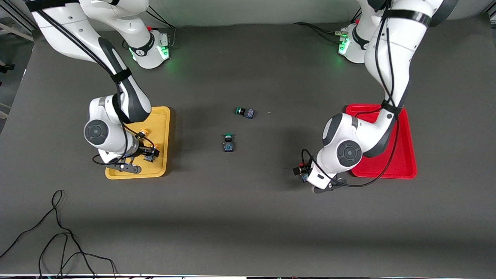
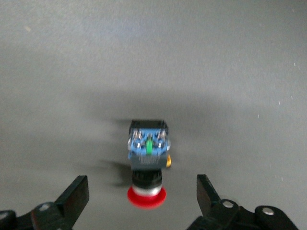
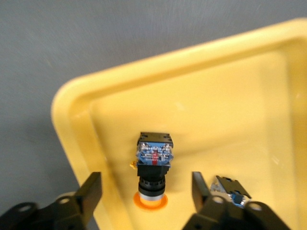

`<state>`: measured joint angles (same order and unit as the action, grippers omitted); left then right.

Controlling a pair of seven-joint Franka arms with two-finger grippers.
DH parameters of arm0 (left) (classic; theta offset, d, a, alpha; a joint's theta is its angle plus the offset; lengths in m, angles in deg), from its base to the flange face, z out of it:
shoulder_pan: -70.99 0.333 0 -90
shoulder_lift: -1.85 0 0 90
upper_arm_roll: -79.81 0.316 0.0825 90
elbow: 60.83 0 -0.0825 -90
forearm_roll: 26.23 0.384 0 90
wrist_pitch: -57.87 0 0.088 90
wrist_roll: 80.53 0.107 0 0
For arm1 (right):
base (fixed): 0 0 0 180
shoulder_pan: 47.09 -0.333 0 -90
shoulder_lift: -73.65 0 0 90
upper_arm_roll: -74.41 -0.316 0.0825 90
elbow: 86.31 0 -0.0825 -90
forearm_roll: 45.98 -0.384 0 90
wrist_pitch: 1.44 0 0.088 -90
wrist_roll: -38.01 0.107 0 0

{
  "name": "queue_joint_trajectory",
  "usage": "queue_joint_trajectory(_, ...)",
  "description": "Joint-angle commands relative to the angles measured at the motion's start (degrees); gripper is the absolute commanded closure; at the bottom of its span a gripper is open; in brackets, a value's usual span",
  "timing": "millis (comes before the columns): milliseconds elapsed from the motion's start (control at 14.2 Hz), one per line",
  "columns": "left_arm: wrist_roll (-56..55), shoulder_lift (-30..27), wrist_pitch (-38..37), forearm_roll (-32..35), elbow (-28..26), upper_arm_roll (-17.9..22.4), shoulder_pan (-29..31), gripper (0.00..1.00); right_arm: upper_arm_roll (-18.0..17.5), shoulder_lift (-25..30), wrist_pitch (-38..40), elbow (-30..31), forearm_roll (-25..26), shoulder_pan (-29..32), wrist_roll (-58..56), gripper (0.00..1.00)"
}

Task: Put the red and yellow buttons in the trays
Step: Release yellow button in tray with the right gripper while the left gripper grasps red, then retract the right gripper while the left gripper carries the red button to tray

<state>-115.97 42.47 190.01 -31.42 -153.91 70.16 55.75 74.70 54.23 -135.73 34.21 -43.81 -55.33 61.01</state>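
Dark counter is carrying both trays; right gripper (image 3: pixel 144 191), fingers open, is hovering over a yellow button (image 3: pixel 153 167) in the yellow tray (image 1: pixel 164 116), while left gripper (image 2: pixel 142 191), fingers open, is above a red button (image 2: pixel 147 163) near the red tray (image 1: pixel 407 155), needing lowering

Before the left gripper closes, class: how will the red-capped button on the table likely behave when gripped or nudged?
The red-capped button looks rigid, so it probably won't flex. Lying on its side, its round cap may let it pivot or roll if nudged. It is small below the left gripper's open fingers, so probably light, and may twist if gripped off-centre.

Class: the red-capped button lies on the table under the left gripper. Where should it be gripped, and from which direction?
Grip the red-capped button across its blocky blue body, descending from above. It lies on its side below the open left gripper fingers; flat sides suit them better than the round cap.
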Motion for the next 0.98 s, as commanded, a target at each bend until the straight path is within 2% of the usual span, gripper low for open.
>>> queue_joint_trajectory(0,-1.0,2.6,3.7,0.3,1.7,0.8,-1.0,0.1,0.2,9.0,10.8,-3.9,0.1,0.7,-1.3,0.0)
queue_joint_trajectory(70,-0.9,3.1,4.3,0.3,1.7,0.9,-1.1,0.16,0.4,11.2,15.6,-6.4,0.1,0.8,-3.0,0.0)
queue_joint_trajectory(140,-0.8,3.5,4.3,1.0,1.7,0.8,-1.0,0.32,0.5,13.5,19.1,-8.2,-0.8,1.5,-7.3,0.0)
queue_joint_trajectory(211,-1.2,3.5,4.3,1.7,1.6,0.8,-1.1,0.61,0.8,15.5,22.0,-9.3,-4.2,2.8,-11.4,0.0)
queue_joint_trajectory(281,-1.3,3.5,4.3,1.8,1.3,0.8,-1.4,0.88,2.6,17.3,25.4,-10.9,-7.7,3.2,-15.7,0.0)
queue_joint_trajectory(351,-2.0,3.5,4.2,1.8,1.2,0.8,-1.8,1.0,4.9,18.4,29.3,-13.1,-8.7,3.1,-20.1,0.0)
queue_joint_trajectory(491,-3.2,2.6,2.8,1.8,1.3,0.9,-2.2,1.0,7.3,19.2,38.0,-18.9,-8.7,3.2,-23.0,0.0)
queue_joint_trajectory(561,-3.2,0.8,-0.4,1.8,1.4,1.0,-1.7,1.0,8.0,19.3,41.5,-21.7,-8.5,3.1,-23.2,0.0)
queue_joint_trajectory(772,-1.0,-5.7,-15.8,2.9,2.7,1.3,0.9,1.0,7.5,21.8,45.2,-24.2,-6.2,2.8,-22.7,0.0)
queue_joint_trajectory(912,4.5,-9.6,-23.0,6.0,1.7,1.2,5.6,1.0,7.1,21.9,44.8,-24.1,-5.7,2.5,-22.6,0.0)
